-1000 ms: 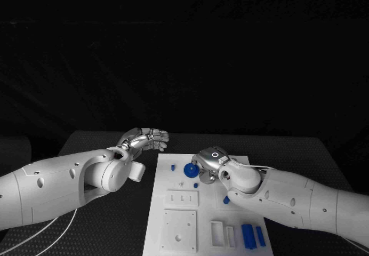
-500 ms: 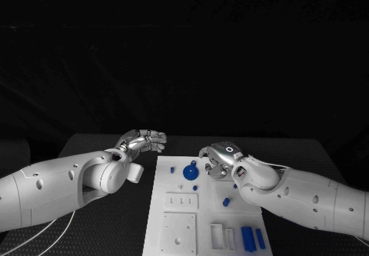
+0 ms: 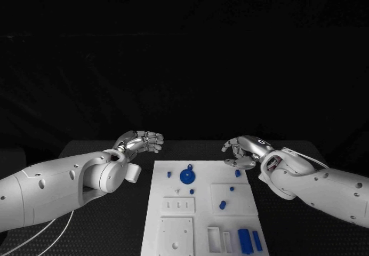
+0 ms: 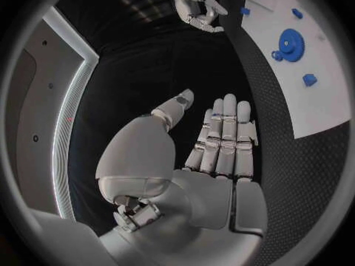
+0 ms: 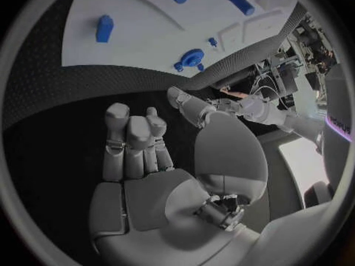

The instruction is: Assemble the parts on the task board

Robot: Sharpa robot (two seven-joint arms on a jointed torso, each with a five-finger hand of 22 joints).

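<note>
Head camera looks down; both wrist cameras apparently share the task board (image 3: pixel 201 208).

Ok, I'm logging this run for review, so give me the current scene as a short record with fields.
surface: black table
task board: white plate, mid-table
parts on board: blue gear, small blue pieces, blue blocks at the near edge
left hand: beside the board's far left corner, holds nothing, fingers straight in its wrist view
right hand: above the board's far right corner, holds nothing
</note>
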